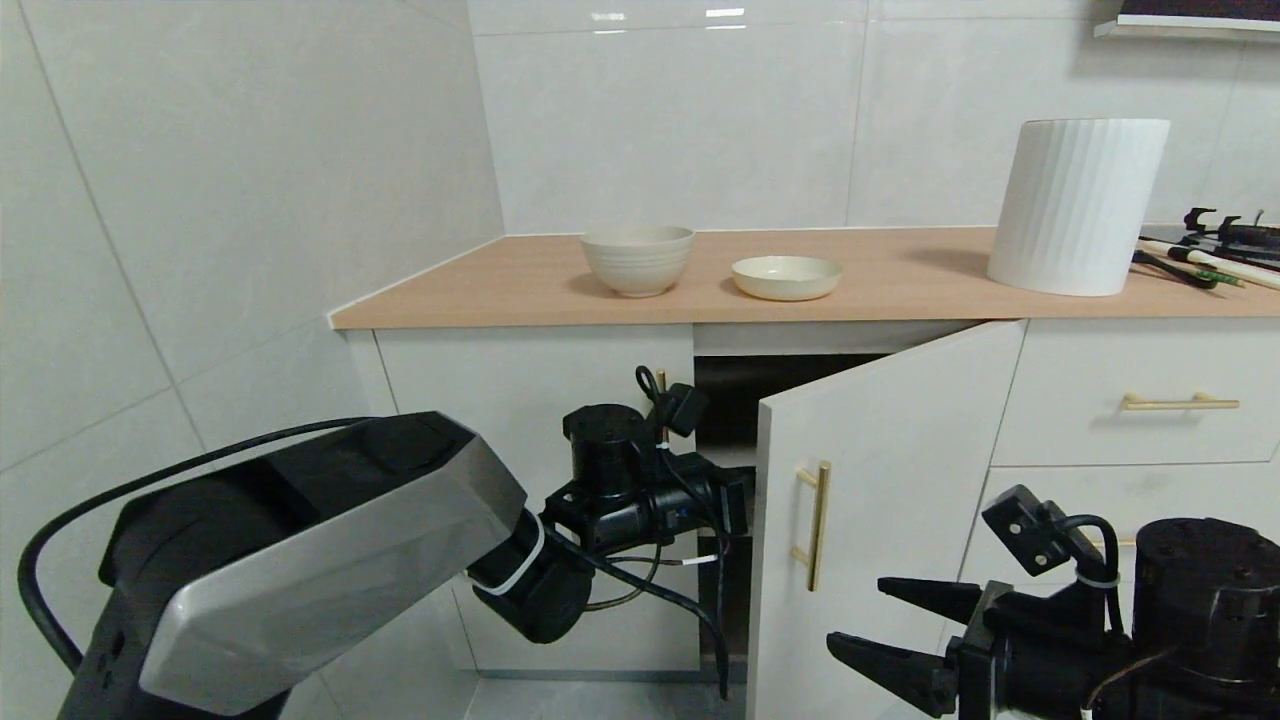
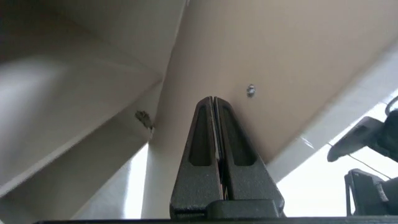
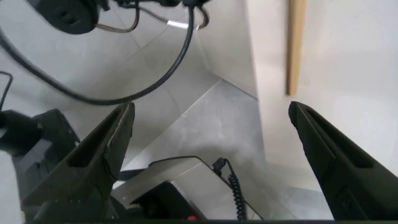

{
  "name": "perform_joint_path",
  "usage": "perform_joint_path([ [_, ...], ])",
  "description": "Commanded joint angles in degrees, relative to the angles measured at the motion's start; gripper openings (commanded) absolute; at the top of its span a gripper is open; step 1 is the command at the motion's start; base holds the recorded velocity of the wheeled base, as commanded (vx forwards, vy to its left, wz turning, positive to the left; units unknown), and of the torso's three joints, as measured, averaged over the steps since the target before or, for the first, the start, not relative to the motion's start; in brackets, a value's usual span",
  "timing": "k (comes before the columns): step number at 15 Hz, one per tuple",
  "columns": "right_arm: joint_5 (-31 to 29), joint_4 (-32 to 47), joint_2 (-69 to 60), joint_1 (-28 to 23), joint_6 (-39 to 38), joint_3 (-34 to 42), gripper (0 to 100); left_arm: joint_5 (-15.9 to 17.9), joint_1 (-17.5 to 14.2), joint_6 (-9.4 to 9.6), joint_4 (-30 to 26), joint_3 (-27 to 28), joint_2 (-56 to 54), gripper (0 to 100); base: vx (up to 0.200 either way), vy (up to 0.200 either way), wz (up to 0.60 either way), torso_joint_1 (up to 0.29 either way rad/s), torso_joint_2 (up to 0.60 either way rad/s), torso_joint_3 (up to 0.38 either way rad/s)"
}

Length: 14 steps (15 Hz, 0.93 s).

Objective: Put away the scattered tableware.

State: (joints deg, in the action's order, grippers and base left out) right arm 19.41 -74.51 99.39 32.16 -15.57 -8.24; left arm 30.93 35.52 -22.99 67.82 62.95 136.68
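Facing tiled white walls and a wooden countertop running above white cabinets; noting the scattered tableware sitting on it, a ribbed bowl and, just beside it, a shallow dish, both upright and well above both arms.

Judging the step in hand as swinging the cabinet door wider, not yet lifting any dish; finding the left gripper with its fingers pressed together, empty, reaching behind the door's free edge and pointing at a pale panel bearing a small screw; being unable to tell whether the tips are touching that panel. Seeing the right gripper hanging low in front of the door, spread wide, pinching nothing, near the brass handle.

Doing this well, probably: keeping the closed tips flat against the inner face; pushing along the hinge arc rather than straight out; drawing the right gripper aside first, since it seems to be sitting in the door's swing path; opening far enough for a bowl to pass.

Checking containers: dish looking empty; bowl's inside mostly hidden from this angle; tall ribbed canister standing further right on the counter, contents hidden; cabinet opening showing dark, contents impossible to tell.
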Motion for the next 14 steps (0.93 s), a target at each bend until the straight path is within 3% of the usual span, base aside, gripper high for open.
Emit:
perform_joint_path([
  [1,0.0,0.0,0.0,0.0,0.0,0.0,100,-0.1,0.2,-0.04,-1.0,1.0,0.2,0,-0.2,0.0,0.0,0.002,0.0,0.002],
  [3,0.0,0.0,0.0,0.1,0.1,0.0,100,-0.4,0.2,-0.04,-1.0,1.4,0.2,0,-0.2,0.0,0.0,0.007,0.01,0.002],
  [9,-0.2,0.0,0.0,1.7,0.5,0.4,100,-0.5,0.9,-0.04,-3.0,4.7,2.0,0,0.0,0.0,0.0,0.0,0.0,0.0],
  [14,-0.3,0.5,-8.4,7.2,-0.1,1.1,100,-1.2,6.3,0.14,-6.0,4.9,-1.6,0,0.0,0.0,0.0,0.0,0.0,0.0],
])
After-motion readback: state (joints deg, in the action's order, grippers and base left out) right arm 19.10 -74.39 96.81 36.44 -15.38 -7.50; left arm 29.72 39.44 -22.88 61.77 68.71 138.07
